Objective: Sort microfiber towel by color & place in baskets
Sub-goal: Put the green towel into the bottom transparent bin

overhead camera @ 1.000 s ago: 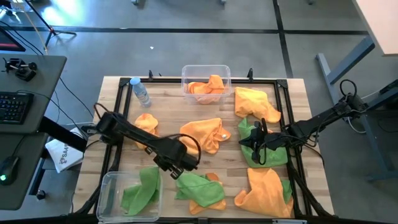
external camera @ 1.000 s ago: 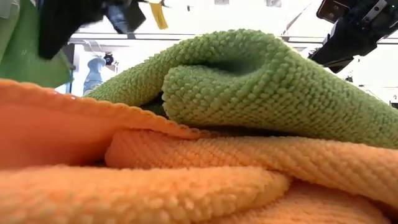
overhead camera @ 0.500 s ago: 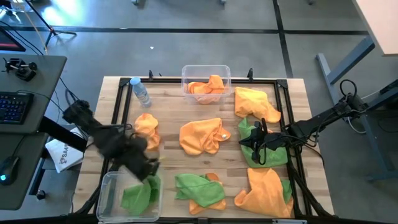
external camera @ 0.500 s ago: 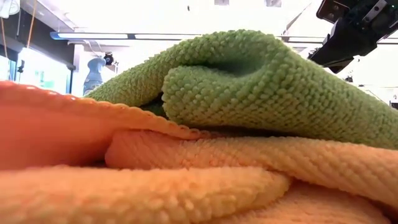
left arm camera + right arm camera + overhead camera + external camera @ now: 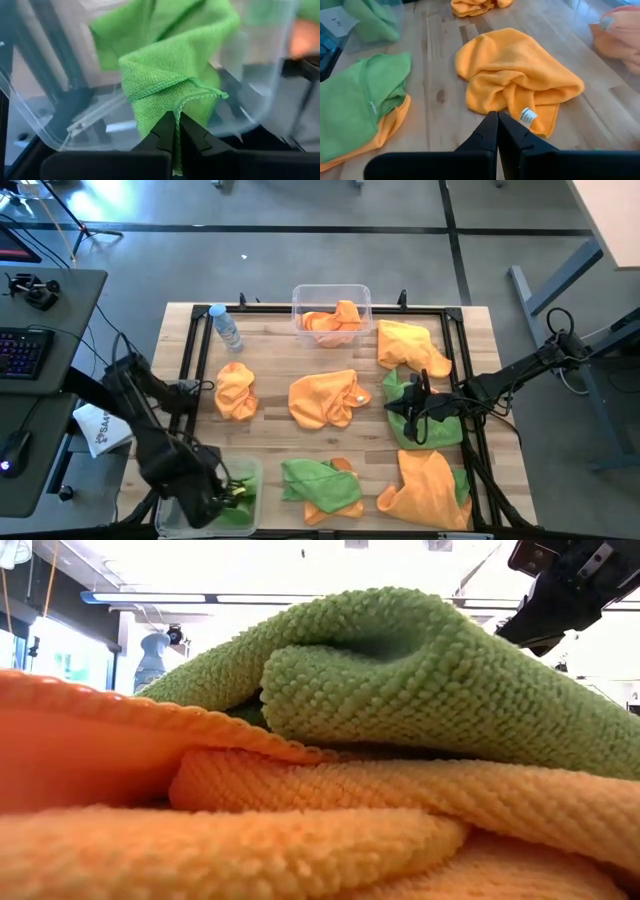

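Currently, near-left basket [image 5: 172,480]: clear tub at the table's near-left corner; holds green towel [image 5: 236,498], seen bunched against the tub wall in the left wrist view [image 5: 170,65].
Far basket [image 5: 331,293]: clear tub at the middle of the far edge; holds orange towel [image 5: 335,320], heaped, one fold rising toward the rim.
Left gripper [image 5: 228,492]: over the near-left basket, fingers pressed together on a corner of the green towel.
Right gripper [image 5: 412,412]: at the table's right side, above a green towel [image 5: 420,425]; fingers closed against each other, nothing between them in the right wrist view [image 5: 497,131].
Loose orange, centre: one towel [image 5: 325,397] crumpled mid-table with a white tag showing [image 5: 512,80].
Loose orange, left: small bundle [image 5: 236,390] near the left rail, well apart from the centre one.
Loose orange, far right: towel [image 5: 410,345] beside the far basket, overlapping the green towel under the right gripper.
Near edge: green towel lying on an orange one [image 5: 318,485]; further right, a larger orange towel [image 5: 425,485] with green showing at its side.
Water bottle [image 5: 224,326]: standing at the far-left corner, just beside the frame rail.
Open room: bare wood between the left bundle and the centre towel, and between the centre towel and the far basket.
Low view: filled by green folds [image 5: 420,670] on orange ones [image 5: 300,830]; table edges hidden.
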